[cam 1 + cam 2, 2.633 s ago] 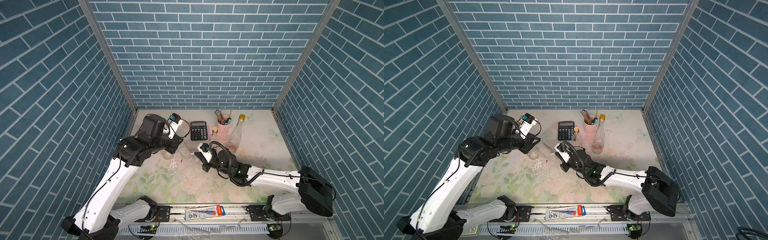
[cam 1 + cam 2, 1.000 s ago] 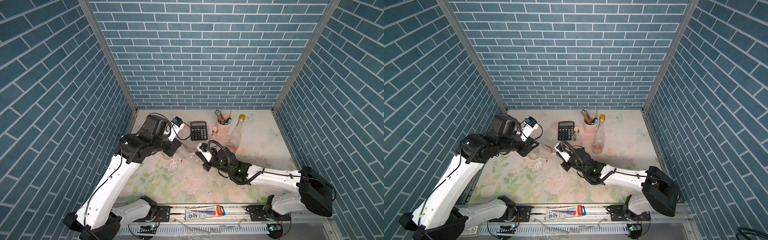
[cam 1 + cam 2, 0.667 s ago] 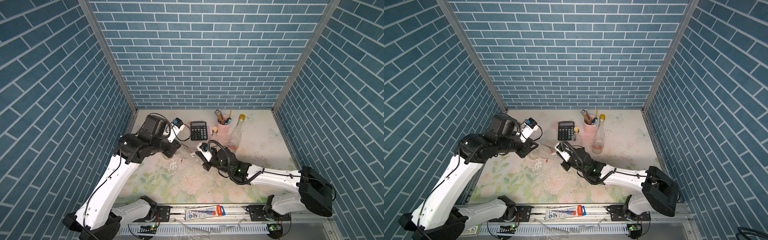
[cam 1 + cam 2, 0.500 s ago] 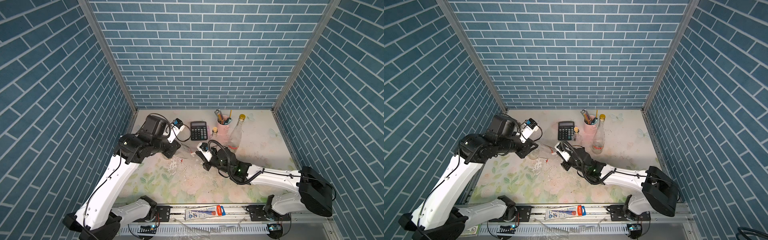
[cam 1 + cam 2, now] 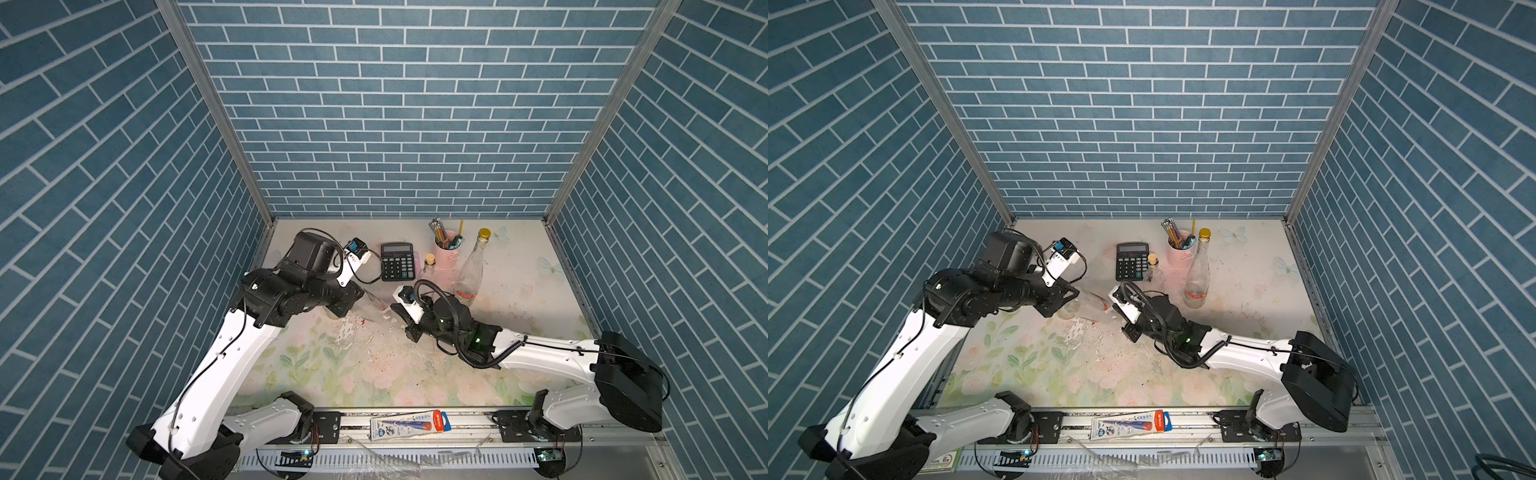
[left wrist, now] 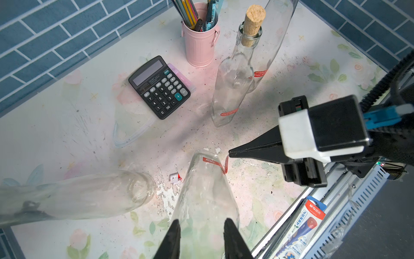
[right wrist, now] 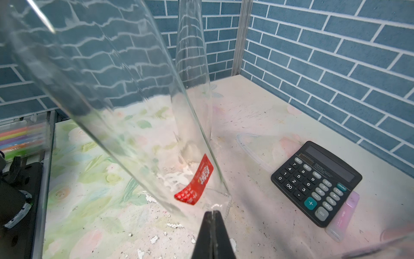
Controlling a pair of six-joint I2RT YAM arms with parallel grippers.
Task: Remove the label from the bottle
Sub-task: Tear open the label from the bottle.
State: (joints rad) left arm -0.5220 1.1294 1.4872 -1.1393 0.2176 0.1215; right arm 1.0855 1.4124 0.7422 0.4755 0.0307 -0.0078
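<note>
A clear glass bottle [image 6: 206,190] hangs tilted over the mat, and my left gripper [image 6: 201,226] is shut on its narrow upper part. In both top views the bottle [image 5: 372,305] [image 5: 1094,305] points its base at the right arm. A thin red label [image 6: 215,163] wraps the body near the base, with one end peeled loose. My right gripper [image 6: 230,154] is shut, its tip touching that loose end at the base rim. In the right wrist view the shut gripper [image 7: 212,214] sits at the rim, just below the label [image 7: 197,181]. I cannot tell whether it pinches the label.
A second empty bottle [image 6: 89,195] stands close beside the held one. Behind are a calculator [image 5: 397,262], a pink pencil cup [image 5: 446,249], a small corked bottle [image 5: 428,268] and a tall gold-capped bottle [image 5: 471,274]. White scraps [image 5: 349,332] litter the mat.
Since the earliest frames the left arm has shifted the bottle only slightly, and the right gripper has stayed by its base. Over the last second nothing has visibly moved.
</note>
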